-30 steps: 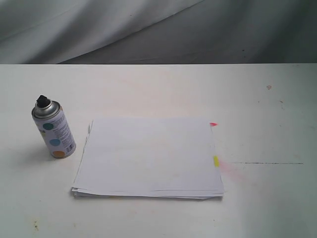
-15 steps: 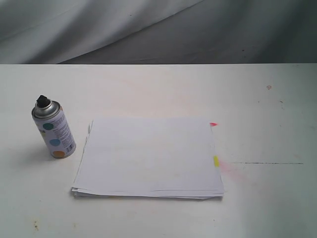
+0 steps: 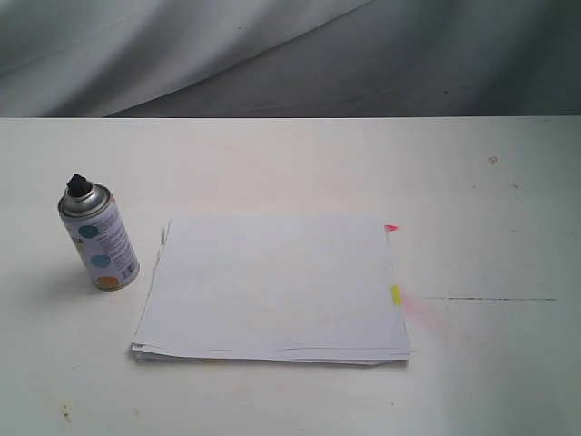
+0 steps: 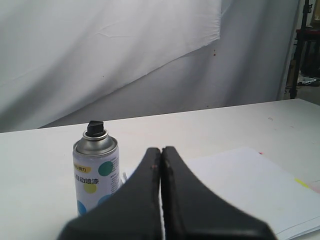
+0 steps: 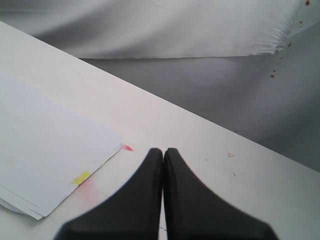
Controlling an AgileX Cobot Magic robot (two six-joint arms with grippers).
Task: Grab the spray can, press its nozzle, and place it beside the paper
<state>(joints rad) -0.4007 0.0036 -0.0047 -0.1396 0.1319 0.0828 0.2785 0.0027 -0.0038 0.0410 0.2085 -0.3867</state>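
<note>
The white spray can [image 3: 98, 238], dotted teal, blue and orange under a silver shoulder and black nozzle [image 3: 79, 185], stands upright just beside the paper [image 3: 272, 286] on the scuffed white table [image 3: 472, 200], pale cloth [image 3: 227, 54] draped behind, with the left gripper [image 4: 161, 150] and right gripper [image 5: 163, 151] both pinched closed on nothing.

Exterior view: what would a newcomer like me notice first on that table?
The dotted can stands upright at the left of the table, just apart from the wide white paper in the middle, which has a pink tab and a yellow tab on its right edge. In the wrist views the left claw and right claw are shut and hold nothing.
</note>
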